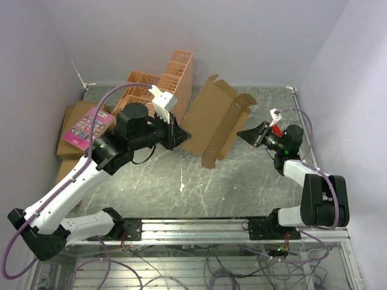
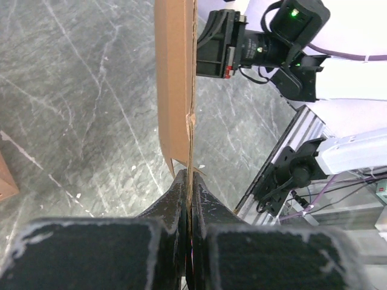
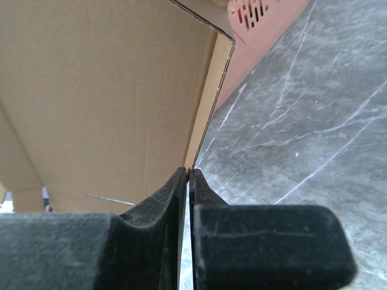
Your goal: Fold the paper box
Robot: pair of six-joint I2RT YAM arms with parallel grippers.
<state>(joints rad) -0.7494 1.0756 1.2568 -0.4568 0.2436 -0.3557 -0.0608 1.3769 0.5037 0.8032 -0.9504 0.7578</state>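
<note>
The paper box (image 1: 211, 124) is a plain brown cardboard sheet with raised flaps, held tilted above the middle of the table between both arms. My left gripper (image 1: 179, 138) is shut on its left edge; in the left wrist view the sheet (image 2: 175, 78) runs edge-on between the fingertips (image 2: 189, 181). My right gripper (image 1: 240, 133) is shut on the box's right edge. In the right wrist view the fingertips (image 3: 188, 172) pinch the corner of a flap, and the box's inner face (image 3: 103, 90) fills the left side.
An orange lattice crate (image 1: 172, 75) stands at the back behind the box and also shows in the right wrist view (image 3: 266, 15). A pink book (image 1: 89, 127) lies on closed brown cartons (image 1: 69, 148) at the left. A metal rail (image 1: 199, 228) runs along the near edge.
</note>
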